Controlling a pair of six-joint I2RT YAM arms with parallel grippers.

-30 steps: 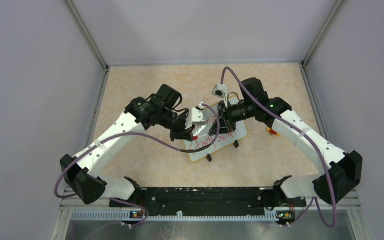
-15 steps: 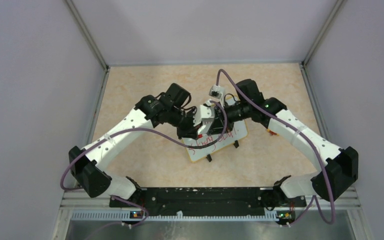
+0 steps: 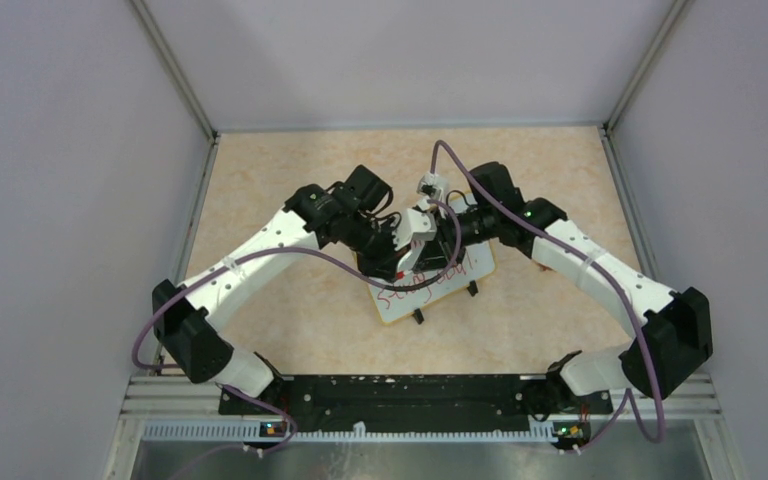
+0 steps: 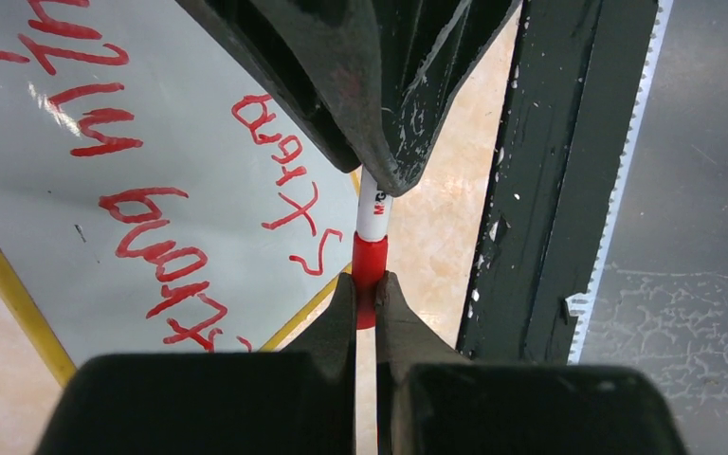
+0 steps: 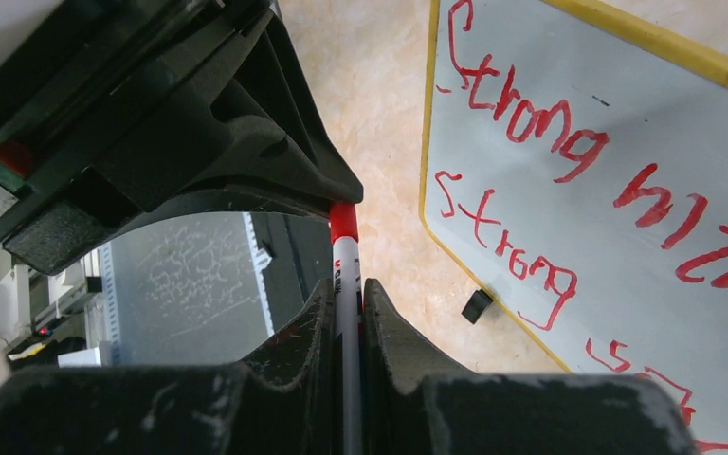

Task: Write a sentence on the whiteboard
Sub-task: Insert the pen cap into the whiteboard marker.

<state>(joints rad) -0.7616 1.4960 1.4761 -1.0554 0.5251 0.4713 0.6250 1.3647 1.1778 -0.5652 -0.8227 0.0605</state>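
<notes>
Now left hand (image 4: 367, 284) pinches the small red cap (image 4: 370, 261), right hand (image 5: 346, 294) the slim white marker barrel (image 5: 346, 270), over the yellow-rimmed white whiteboard (image 5: 645, 95) bearing the red handwritten sentence (image 5: 531, 133); press them straight, coaxial

White whiteboard (image 4: 199, 57) rimmed yellow, sentence (image 5: 531, 118) in red; marker (image 4: 373, 213) white, cap (image 4: 370, 270) red; left tool (image 4: 365, 284) and right tool (image 5: 346, 296) black; worktop (image 3: 290, 170) mottled beige.
</notes>
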